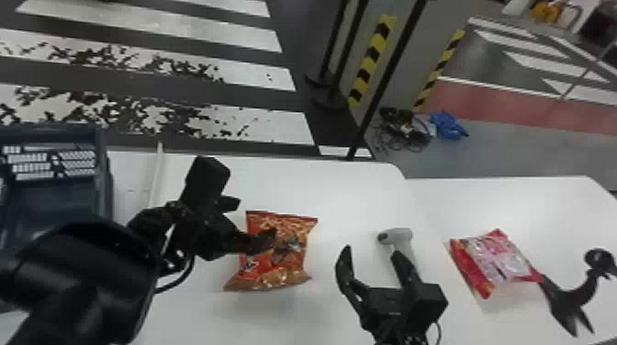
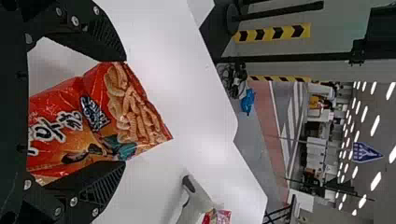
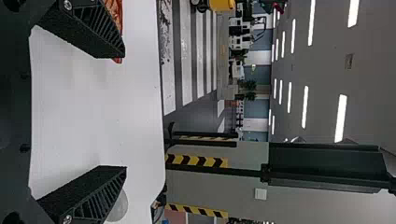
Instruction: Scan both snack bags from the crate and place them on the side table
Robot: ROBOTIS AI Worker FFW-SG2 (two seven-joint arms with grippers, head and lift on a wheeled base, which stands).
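Observation:
My left gripper [image 1: 265,241] is over the orange snack bag [image 1: 284,270] on the white table. In the left wrist view, my left gripper [image 2: 125,112] has its fingers wide apart, with the orange bag [image 2: 135,112] lying between them. To the right of that bag, my right gripper [image 1: 373,253] stands open; its fingers [image 3: 105,39] are spread over bare tabletop in the right wrist view. The pale handheld scanner [image 1: 399,236] lies just beyond its right finger. A pink and red snack bag [image 1: 498,259] rests farther right on the side table.
The dark crate [image 1: 106,183] stands at the left, with a thin white bar [image 1: 157,174] beside it. A black curved object [image 1: 567,298] is at the right edge near the pink bag. Black posts [image 1: 390,73] rise behind the tables.

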